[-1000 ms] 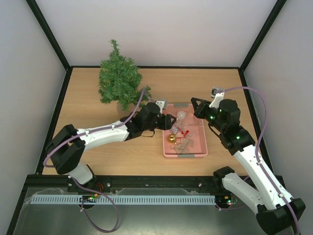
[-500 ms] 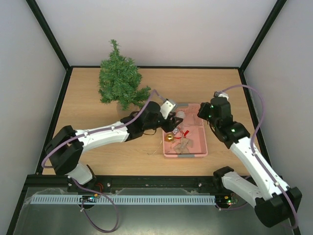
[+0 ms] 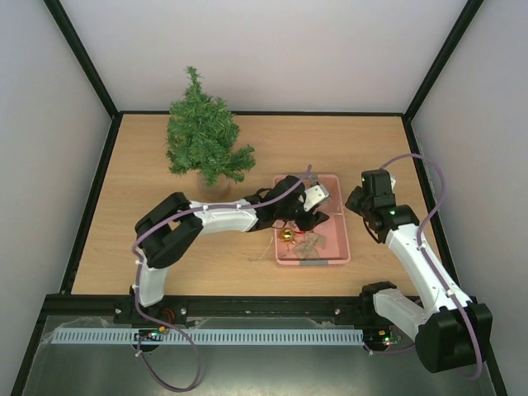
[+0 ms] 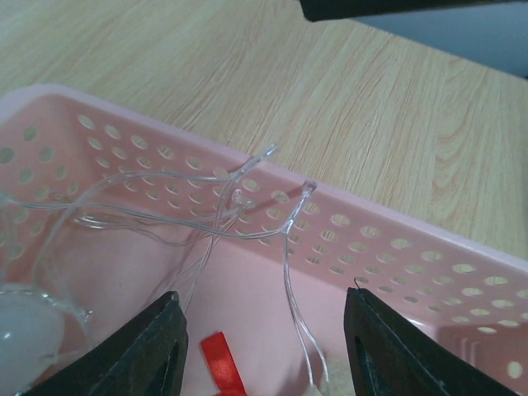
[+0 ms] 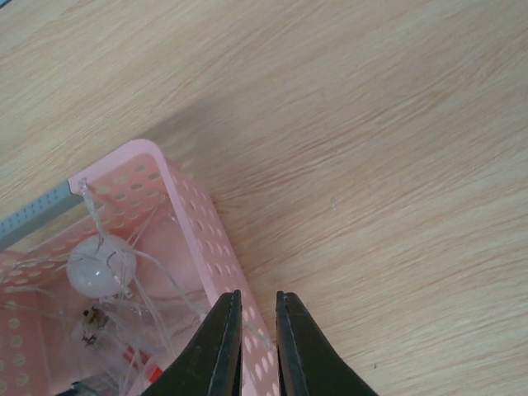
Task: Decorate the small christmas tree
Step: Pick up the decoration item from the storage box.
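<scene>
the small christmas tree (image 3: 202,142) stands upright in the far left part of the tabletop (image 3: 371,148), well apart from both grippers. nothing hangs on it that i can see. the pink basket (image 3: 347,243) lies right of the middle. in it are a gold ball (image 3: 287,235), a pale clear ball (image 5: 101,266), a red ribbon (image 4: 221,371) and thin clear threads (image 4: 165,219).

the left gripper (image 4: 264,295) hangs over the basket, its fingers about half apart. the threads pass between them, but the fingers hold nothing.

the right gripper (image 5: 256,295) is at the basket's right wall. its fingers are almost together and only a narrow slit is left, with the pink wall visible in it. i cannot tell whether they pinch the wall or only stand above it.
</scene>
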